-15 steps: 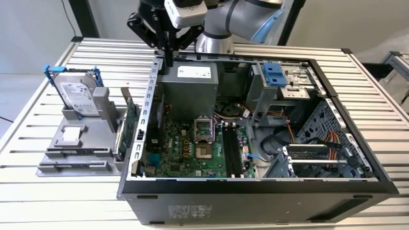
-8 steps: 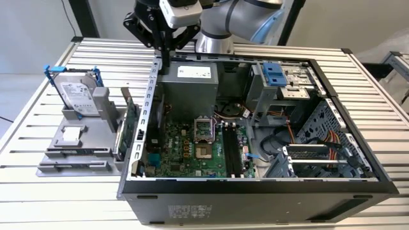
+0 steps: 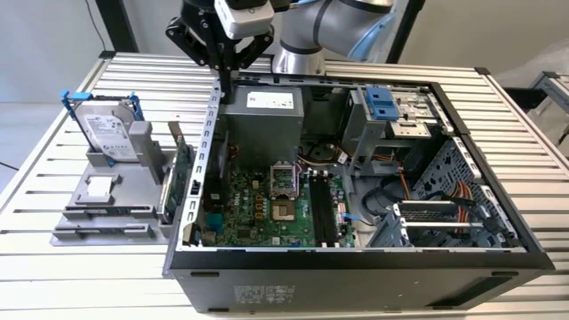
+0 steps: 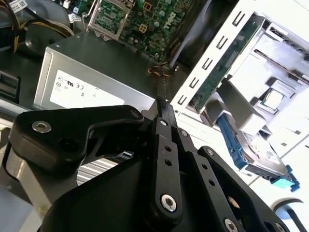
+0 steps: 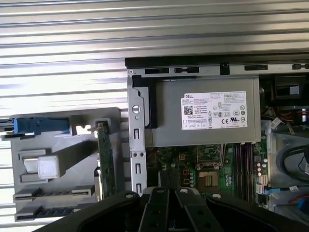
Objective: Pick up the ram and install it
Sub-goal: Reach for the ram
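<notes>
The black metal fingers (image 4: 165, 126) are pressed flat together with nothing pinched between them. In the second wrist view they taper to one thin blade studded with small silver screws. The gripper (image 3: 224, 85) hangs over the rear corner of the open computer case (image 3: 356, 273), its tip just above the perforated steel side wall (image 3: 212, 153) and the power supply (image 5: 203, 113), a plain grey sheet-metal box. That box carries a white rectangular label with black print, a barcode and a row of certification marks.

Beside it lies the green motherboard (image 3: 258, 207) with a square silver processor socket (image 5: 208, 180) and long black memory slots (image 3: 322, 210).

Outside the wall, on the ribbed aluminium table (image 3: 53, 280), sits a grey moulded tray (image 5: 82, 159). It holds a green expansion card (image 5: 106, 159) standing on edge, a hard drive (image 3: 111, 133) in a blue caddy with a pale printed label, and a small square processor (image 5: 48, 166). The ram (image 5: 53, 211) seems to be the dark blue-green strip in the tray's outermost long slot, well apart from the gripper.
</notes>
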Motion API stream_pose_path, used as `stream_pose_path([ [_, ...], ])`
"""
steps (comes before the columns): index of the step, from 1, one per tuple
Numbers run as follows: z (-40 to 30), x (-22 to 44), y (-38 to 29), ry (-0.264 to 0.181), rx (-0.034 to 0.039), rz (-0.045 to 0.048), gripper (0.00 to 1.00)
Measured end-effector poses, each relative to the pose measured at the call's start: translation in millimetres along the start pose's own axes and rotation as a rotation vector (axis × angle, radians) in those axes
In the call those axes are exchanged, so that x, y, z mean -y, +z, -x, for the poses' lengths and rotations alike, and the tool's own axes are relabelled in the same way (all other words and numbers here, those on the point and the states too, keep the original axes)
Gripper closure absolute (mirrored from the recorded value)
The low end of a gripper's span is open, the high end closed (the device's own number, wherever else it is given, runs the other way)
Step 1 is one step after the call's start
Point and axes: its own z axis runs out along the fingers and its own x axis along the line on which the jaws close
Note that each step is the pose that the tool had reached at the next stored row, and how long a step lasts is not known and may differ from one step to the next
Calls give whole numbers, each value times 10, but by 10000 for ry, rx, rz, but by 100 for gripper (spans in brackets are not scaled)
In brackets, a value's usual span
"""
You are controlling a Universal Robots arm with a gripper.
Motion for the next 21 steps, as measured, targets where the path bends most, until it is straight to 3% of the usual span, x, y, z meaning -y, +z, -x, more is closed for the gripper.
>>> stream_pose_path([
  [21, -189, 13, -4, 0, 0, 1, 100],
])
